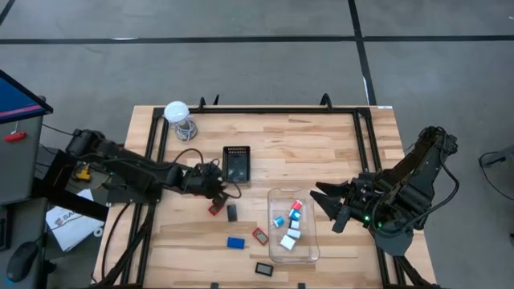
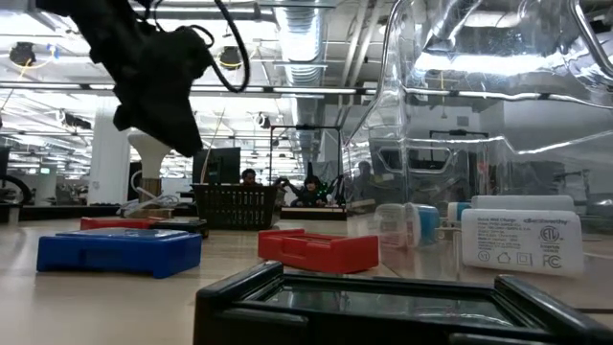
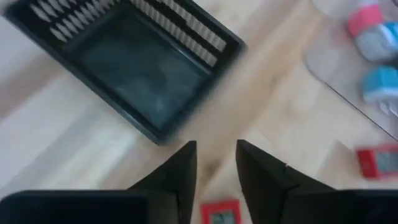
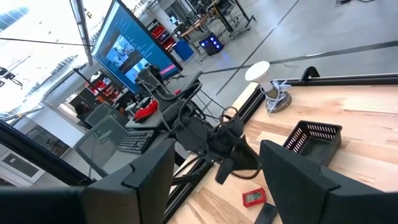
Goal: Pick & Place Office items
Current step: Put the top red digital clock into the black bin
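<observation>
Small office items lie on the wooden table: a flat red piece (image 1: 215,209), a black piece (image 1: 232,212), a blue rectangle (image 1: 235,242), another red piece (image 1: 260,236) and a black rectangle (image 1: 264,269). Cyan-and-red bits (image 1: 295,209) and white cubes (image 1: 287,241) lie inside the clear plastic box (image 1: 275,194). My left gripper (image 1: 218,193) hovers between the black mesh tray (image 1: 237,163) and the red piece. In its wrist view the left gripper (image 3: 216,146) is open with nothing between the fingers, and the red piece (image 3: 221,213) shows just beyond them. My right gripper (image 1: 329,205) waits open, right of the box.
A white ball-shaped thing on a wire coil (image 1: 177,114) stands at the far left corner. Black frame rails (image 1: 359,144) run along the table's edges. Bare wood lies between the tray and the far edge, and near the table's front left.
</observation>
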